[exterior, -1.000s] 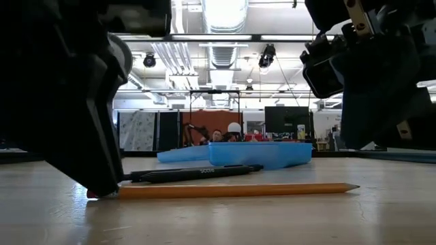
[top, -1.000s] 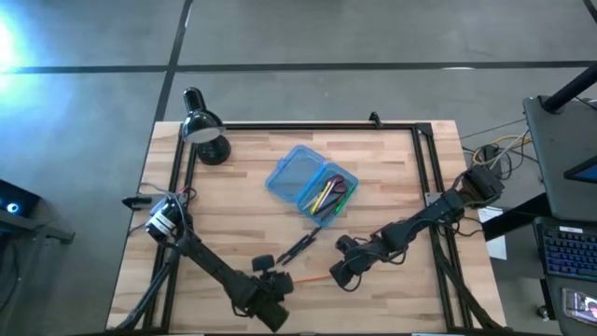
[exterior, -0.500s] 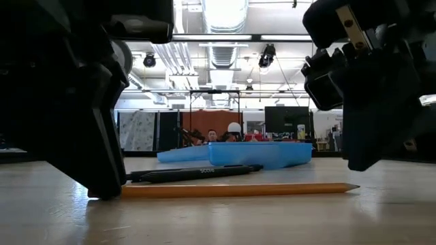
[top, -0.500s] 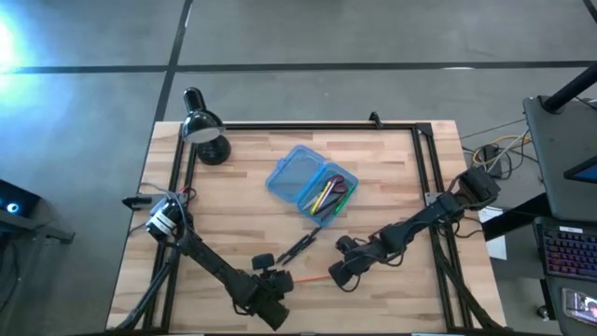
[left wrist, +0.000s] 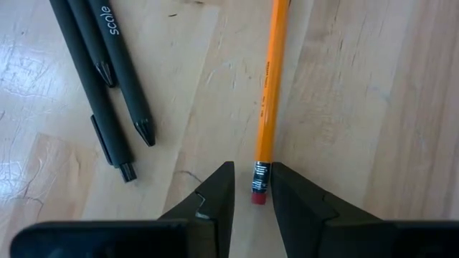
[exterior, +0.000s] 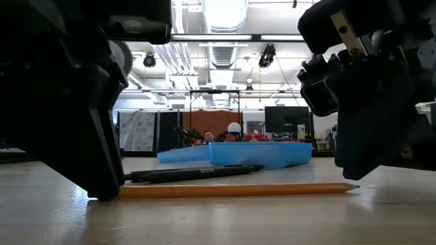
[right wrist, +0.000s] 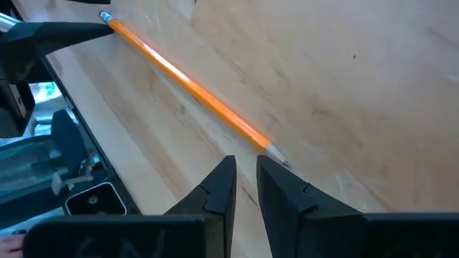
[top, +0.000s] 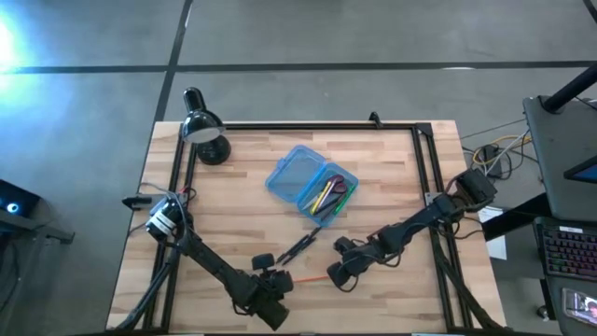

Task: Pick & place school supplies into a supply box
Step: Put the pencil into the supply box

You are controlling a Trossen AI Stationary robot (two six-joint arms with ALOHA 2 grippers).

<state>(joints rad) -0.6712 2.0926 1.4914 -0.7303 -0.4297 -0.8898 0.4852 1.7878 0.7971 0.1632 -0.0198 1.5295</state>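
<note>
Orange pencil (left wrist: 268, 107) lies flat on the table (top: 392, 177), near the front edge, between the two grippers. Left wrist view: left gripper (left wrist: 252, 188) has its eraser end between the fingertips, narrow gap, contact not resolvable. Right wrist view: right gripper (right wrist: 244, 175) sits at the sharpened tip with the fingers slightly apart, holding nothing. The high view shows neither detail, but does show the supply box (top: 311, 183) open mid-table with coloured pens inside. Three black pens (left wrist: 107, 79) lie just beside the pencil, on the box side.
</note>
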